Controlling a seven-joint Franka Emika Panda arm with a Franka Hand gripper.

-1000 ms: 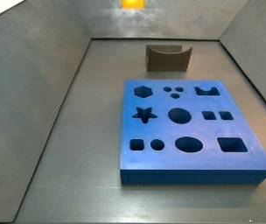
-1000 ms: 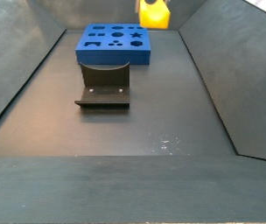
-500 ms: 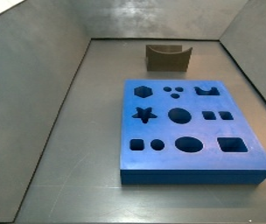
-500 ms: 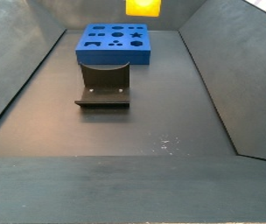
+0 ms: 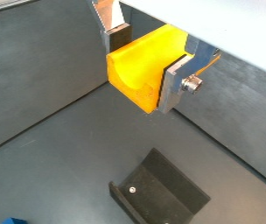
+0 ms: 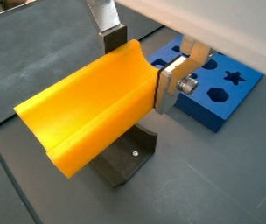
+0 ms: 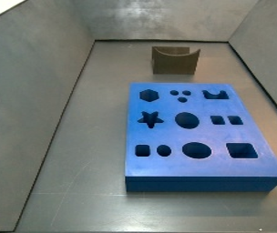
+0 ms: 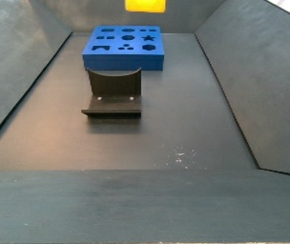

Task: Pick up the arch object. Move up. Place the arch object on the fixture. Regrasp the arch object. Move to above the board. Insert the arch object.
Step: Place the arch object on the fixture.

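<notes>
Gripper (image 6: 142,66) clamped on the arch object (image 6: 94,101), high over the floor; fixture (image 5: 161,194) lies below at lower frame, so next move looks like straight descent.

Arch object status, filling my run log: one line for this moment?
phase: lifted | gripper: shut on arch object, above fixture | fixture: empty | board: arch hole unfilled
</notes>
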